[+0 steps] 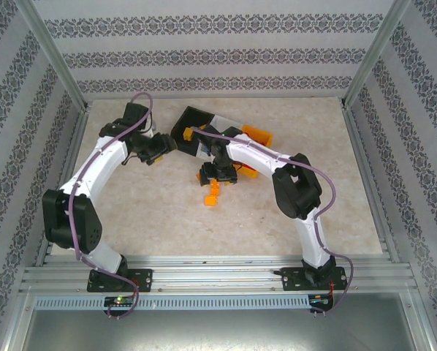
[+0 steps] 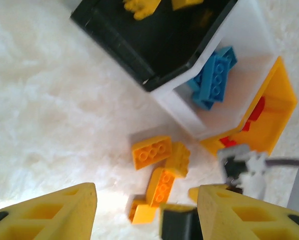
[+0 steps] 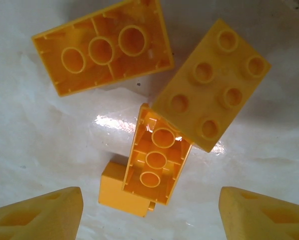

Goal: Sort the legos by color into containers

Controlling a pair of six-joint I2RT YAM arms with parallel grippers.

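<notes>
The right claw (image 3: 149, 212), spread and pinching nothing, hangs over loose orange bricks (image 3: 159, 160) on open tabletop (image 1: 153, 212) a little in front of the black bin (image 2: 114, 45), while the left claw (image 1: 156, 150), also spread and empty, hovers just off that bin's left edge.

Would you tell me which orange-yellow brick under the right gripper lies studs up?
The upper-right brick in the right wrist view; the upper-left brick and middle brick show hollow undersides.
</notes>
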